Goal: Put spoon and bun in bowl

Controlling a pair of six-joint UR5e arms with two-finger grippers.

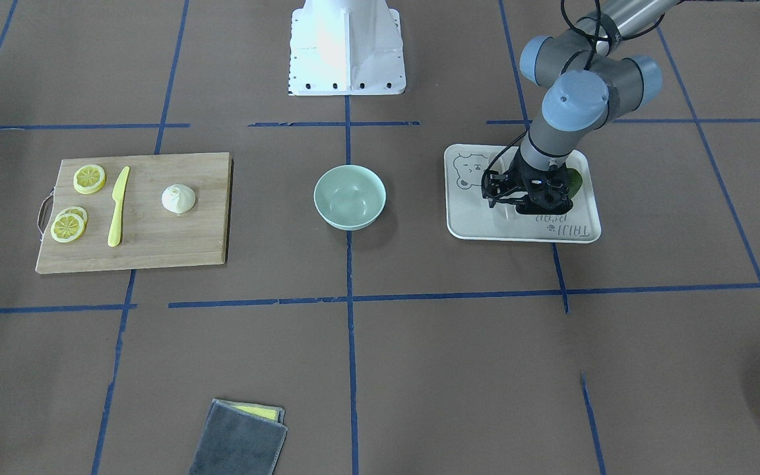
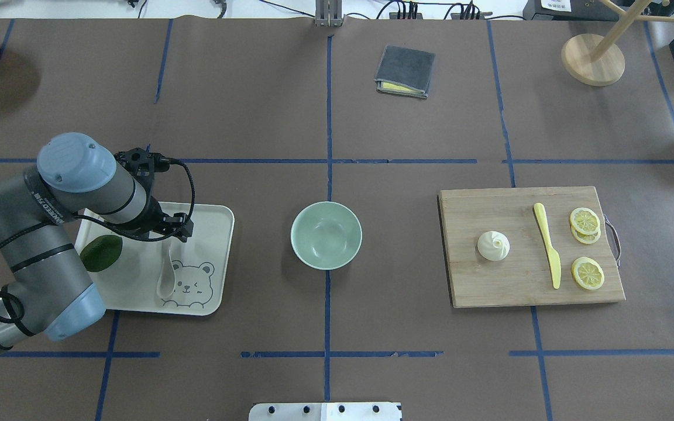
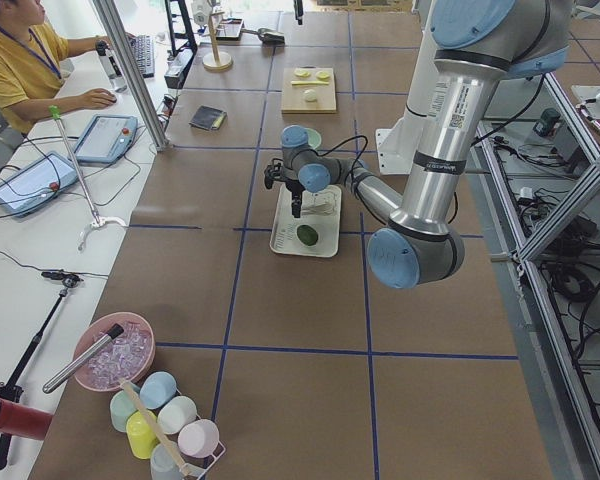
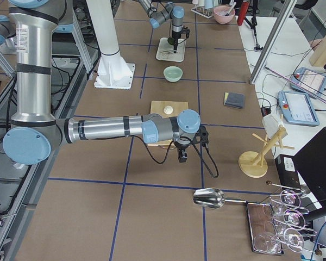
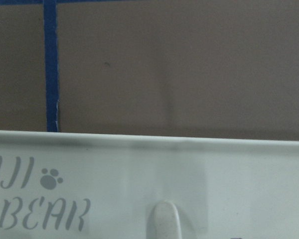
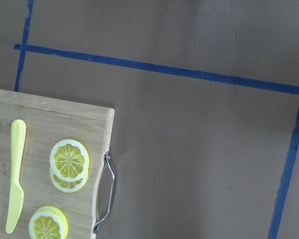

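The white spoon (image 2: 165,278) lies in the white bear tray (image 2: 214,257), scoop toward the robot; its handle end shows in the left wrist view (image 5: 163,221). My left gripper (image 2: 168,235) is low over the spoon's handle and looks open, one finger on each side (image 1: 518,204). The mint-green bowl (image 2: 326,235) stands empty at the table's middle. The white bun (image 2: 493,245) sits on the wooden cutting board (image 2: 506,286). My right gripper (image 4: 182,157) shows only in the exterior left and right views, hovering beyond the board's far end; I cannot tell whether it is open.
A dark green avocado (image 2: 101,253) lies in the tray beside my left arm. A yellow knife (image 2: 547,245) and lemon slices (image 2: 584,221) share the board. A grey cloth (image 2: 405,71) and a wooden stand (image 2: 592,58) are at the far side.
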